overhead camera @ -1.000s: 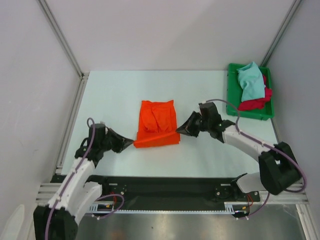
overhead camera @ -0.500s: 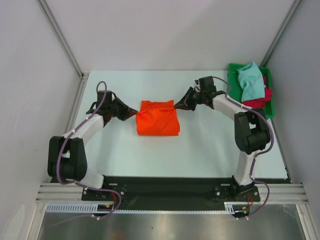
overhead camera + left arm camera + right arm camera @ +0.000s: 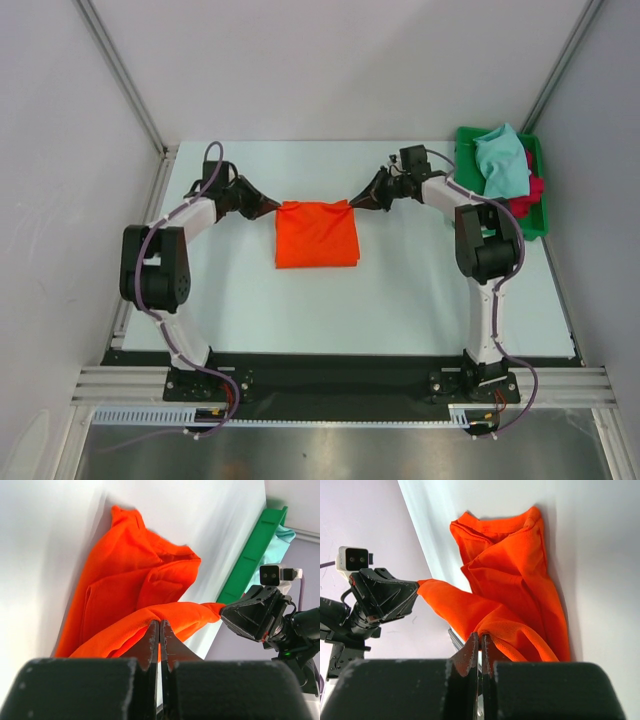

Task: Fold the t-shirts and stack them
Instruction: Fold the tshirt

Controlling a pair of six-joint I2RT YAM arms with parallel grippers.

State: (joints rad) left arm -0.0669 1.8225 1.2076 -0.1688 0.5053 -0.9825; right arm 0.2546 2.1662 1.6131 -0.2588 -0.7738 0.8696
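The bright orange t-shirt (image 3: pixel 316 235) lies folded on the white table at mid-depth. My left gripper (image 3: pixel 274 208) is shut on its far left corner, and my right gripper (image 3: pixel 353 206) is shut on its far right corner. The held edge is stretched between them. In the left wrist view the jaws (image 3: pixel 159 630) pinch orange cloth (image 3: pixel 125 590), and in the right wrist view the jaws (image 3: pixel 480 639) pinch orange cloth (image 3: pixel 515 580) too. The light teal t-shirt (image 3: pixel 500 165) lies on the crimson red t-shirt (image 3: pixel 522 203) in the green tray.
The green plastic tray (image 3: pixel 463 215) stands at the far right of the table, close behind my right arm. Grey walls with metal rails (image 3: pixel 120 75) close in the table on the left, back and right.
Both grippers have carried the shirt's near edge away from me and over the shirt to its far edge, folding it in half. Both arms are now stretched far out.
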